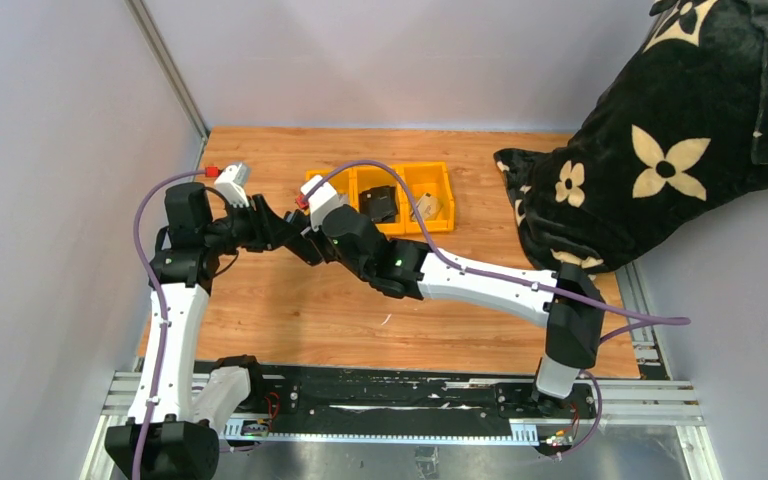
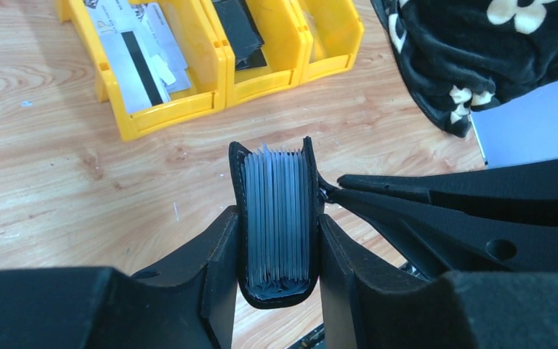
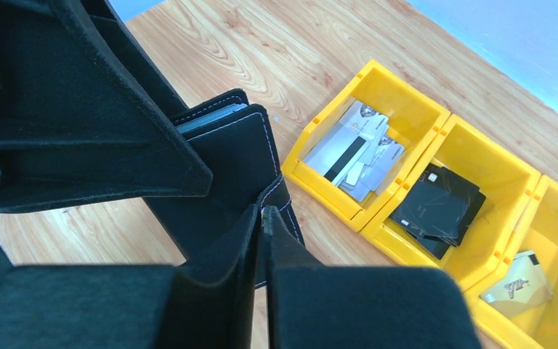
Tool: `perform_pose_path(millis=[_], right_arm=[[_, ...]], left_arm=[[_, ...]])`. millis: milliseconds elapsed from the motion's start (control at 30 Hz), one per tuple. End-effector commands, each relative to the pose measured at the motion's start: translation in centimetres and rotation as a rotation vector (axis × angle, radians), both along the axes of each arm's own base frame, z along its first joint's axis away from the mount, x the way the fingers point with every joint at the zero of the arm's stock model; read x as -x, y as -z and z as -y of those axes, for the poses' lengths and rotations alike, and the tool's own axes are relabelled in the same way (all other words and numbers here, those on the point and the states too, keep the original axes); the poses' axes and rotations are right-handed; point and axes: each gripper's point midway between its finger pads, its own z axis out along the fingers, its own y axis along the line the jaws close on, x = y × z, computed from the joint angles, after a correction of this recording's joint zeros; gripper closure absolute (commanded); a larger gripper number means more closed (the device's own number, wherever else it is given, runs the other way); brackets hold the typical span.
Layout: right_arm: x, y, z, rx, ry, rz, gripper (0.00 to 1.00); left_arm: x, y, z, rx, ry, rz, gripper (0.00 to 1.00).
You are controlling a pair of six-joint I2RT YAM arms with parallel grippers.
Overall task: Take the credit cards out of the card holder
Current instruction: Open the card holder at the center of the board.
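Wooden table (image 1: 290, 310) is seen below; over it the card holder (image 2: 272, 294) is clamped by the left gripper (image 2: 277, 240), its cover edge pinched by the closed right gripper (image 3: 261, 225). Its credit cards (image 2: 276, 211), judged light, stiff and slick, are best taken by exposed edges.

A lab test cell: grey partition walls (image 1: 50, 150), aluminium mounting rails (image 1: 650, 398).

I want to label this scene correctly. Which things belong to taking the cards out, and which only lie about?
Job: card holder; credit cards inside it; left gripper clamping it; right gripper shut on its cover; silvery cards in the yellow tray.
Lying about: that tray itself; flowered blanket.
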Motion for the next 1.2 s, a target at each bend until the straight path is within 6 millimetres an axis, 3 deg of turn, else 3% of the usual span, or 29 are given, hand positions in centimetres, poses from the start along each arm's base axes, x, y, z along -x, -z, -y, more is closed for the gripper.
perform_pose_path(millis=[0, 167, 300, 433, 567, 800, 1167], right_arm=[[-2.8, -0.7, 4.6, 0.066, 0.11, 0.027, 0.83], [-0.7, -2.9, 4.4, -0.078, 0.048, 0.014, 0.51], [1.0, -2.8, 3.4, -0.114, -0.025, -0.002, 0.43], [1.5, -2.3, 2.4, -0.137, -0.06, -0.019, 0.36], [1.7, -2.7, 1.2, -0.13, -0.096, -0.016, 0.37], [2.2, -0.7, 0.4, -0.095, -0.113, -0.053, 0.44], [0.1, 0.2, 0.6, -0.014, -0.018, 0.006, 0.72]], left_arm=[[1.0, -2.9, 1.0, 0.018, 0.064, 0.089, 1.0], [0.7, -3.0, 1.0, 0.026, 0.064, 0.095, 1.0], [0.7, -3.4, 1.2, 0.048, 0.07, 0.097, 1.0], [0.7, -3.5, 1.3, 0.055, 0.067, 0.091, 1.0], [0.9, -3.7, 1.3, 0.057, 0.066, 0.09, 1.0], [1.2, -3.6, 1.3, 0.05, 0.063, 0.094, 1.0], [1.4, -3.5, 1.4, 0.06, 0.062, 0.091, 1.0]])
